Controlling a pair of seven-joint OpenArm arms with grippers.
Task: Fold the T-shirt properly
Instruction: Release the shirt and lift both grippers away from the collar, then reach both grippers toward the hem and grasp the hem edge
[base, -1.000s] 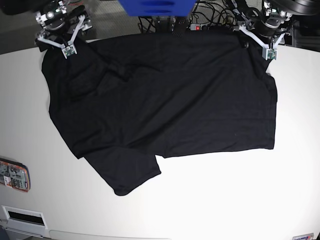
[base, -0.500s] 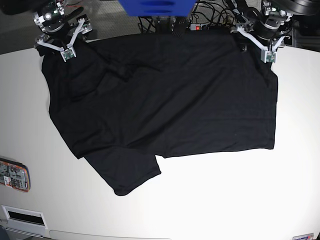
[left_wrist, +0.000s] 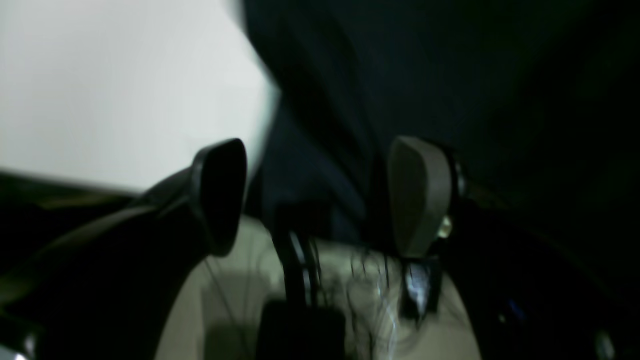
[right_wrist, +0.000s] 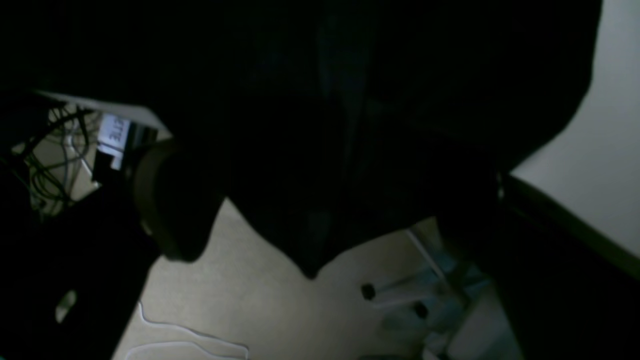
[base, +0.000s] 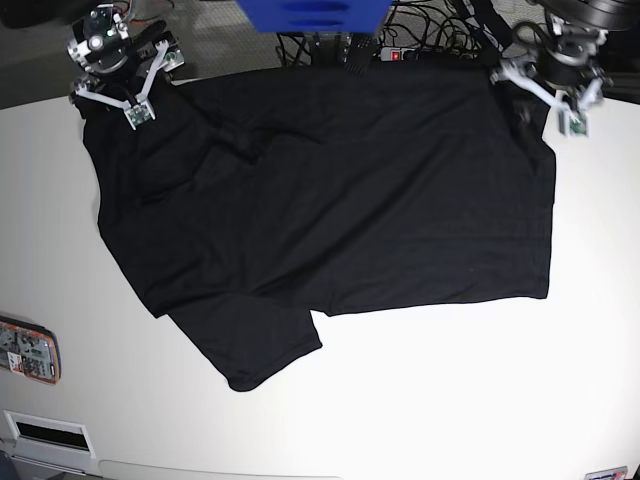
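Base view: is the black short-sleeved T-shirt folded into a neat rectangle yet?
No. The black short-sleeved T-shirt lies spread wide over the white table, with one sleeve sticking out loose at its lower left edge.

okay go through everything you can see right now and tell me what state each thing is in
T-shirt: spread on the table, creased, one sleeve sticking out at the near edge, far edge hanging over the table's edge, not yet folded.
Left hand: open, over the shirt's far corner, holding nothing.
Right hand: open, over the opposite far corner, holding nothing.
Table: white, shirt lying on it.
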